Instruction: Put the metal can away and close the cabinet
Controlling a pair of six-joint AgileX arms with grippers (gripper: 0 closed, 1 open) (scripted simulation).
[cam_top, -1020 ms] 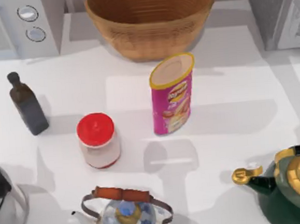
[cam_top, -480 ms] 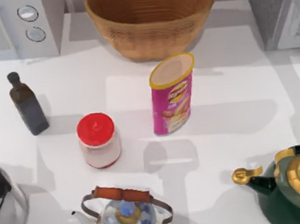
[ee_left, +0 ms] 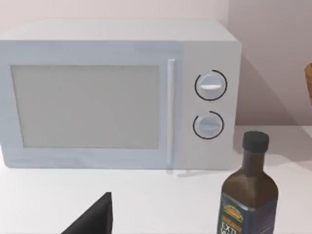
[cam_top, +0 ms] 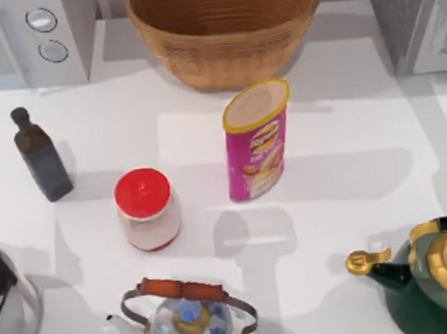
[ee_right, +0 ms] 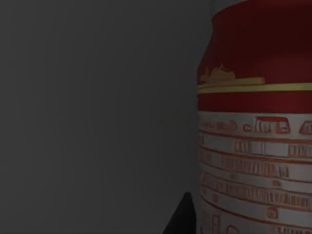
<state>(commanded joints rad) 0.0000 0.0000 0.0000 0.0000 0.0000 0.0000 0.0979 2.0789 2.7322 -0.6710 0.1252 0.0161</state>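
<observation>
Overhead, nothing on our tabletop (cam_top: 344, 126) has shifted from the earlier frames: chips tube (cam_top: 257, 139), red-lidded jar (cam_top: 145, 209), oil bottle (cam_top: 41, 156) and basket (cam_top: 224, 28) all stand as before. At our left wrist, the microwave (ee_left: 117, 92) sits behind that bottle. At our right wrist the view is dim; the metal can (ee_right: 256, 126) looms close against a dark wall, seemingly inside the cabinet. Whether either pincer is wide or holding, we cannot tell.
</observation>
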